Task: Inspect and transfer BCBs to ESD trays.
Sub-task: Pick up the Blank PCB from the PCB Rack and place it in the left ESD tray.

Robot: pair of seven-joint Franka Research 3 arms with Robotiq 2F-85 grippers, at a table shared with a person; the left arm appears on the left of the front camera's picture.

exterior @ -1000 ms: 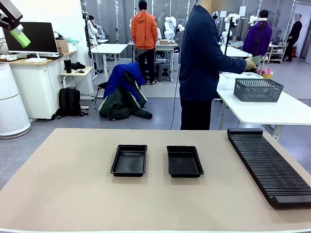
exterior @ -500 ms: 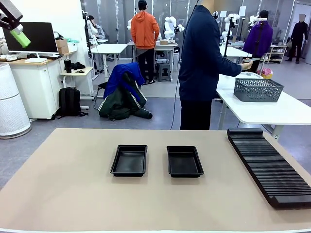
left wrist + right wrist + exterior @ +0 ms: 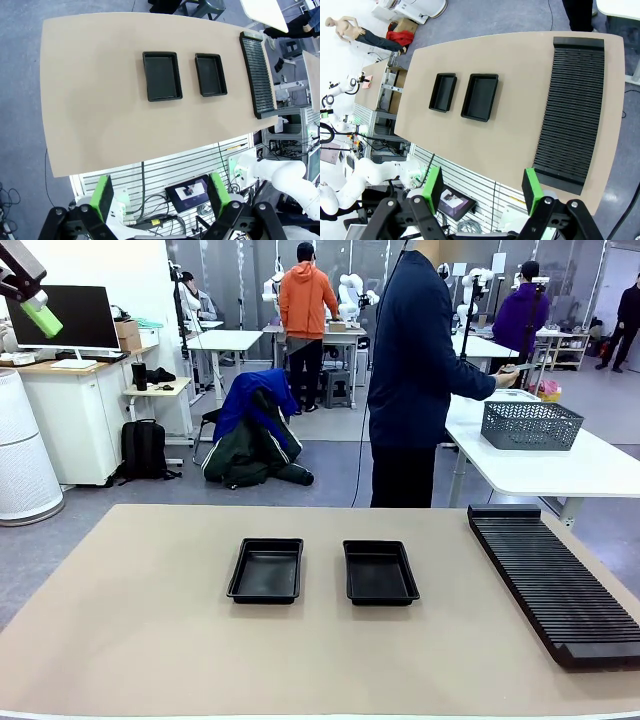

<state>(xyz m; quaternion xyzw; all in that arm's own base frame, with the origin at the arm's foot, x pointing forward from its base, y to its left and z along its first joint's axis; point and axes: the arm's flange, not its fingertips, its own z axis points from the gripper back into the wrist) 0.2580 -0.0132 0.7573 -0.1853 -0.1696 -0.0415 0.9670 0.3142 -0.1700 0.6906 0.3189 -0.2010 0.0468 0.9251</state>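
1. Upper right of the front view, above the mesh basket (image 3: 530, 425) on the white side table (image 3: 600, 465), the person's hand (image 3: 506, 372) has drawn back from its farther reach of a second ago. It is now closed on a thin pale sliver seen edge-on, apparently a BCB (image 3: 524, 367)
2. Judging by that pull-back, a first board is just being lifted for inspection, and no board has yet reached the tan table (image 3: 150, 640)
3. Centre frame, the two ESD trays sit side by side but apart, the left-hand tray (image 3: 266, 570) and the right-hand tray (image 3: 380, 572) both bare inside
4. Along the right of the frame, the long ribbed rack (image 3: 550, 580) lies with its slots unfilled so far as can be seen; what the basket holds cannot be told
5. High over the table in the wrist views, the left gripper (image 3: 161, 196) and the right gripper (image 3: 482, 190) hang with green fingers spread wide and nothing between them
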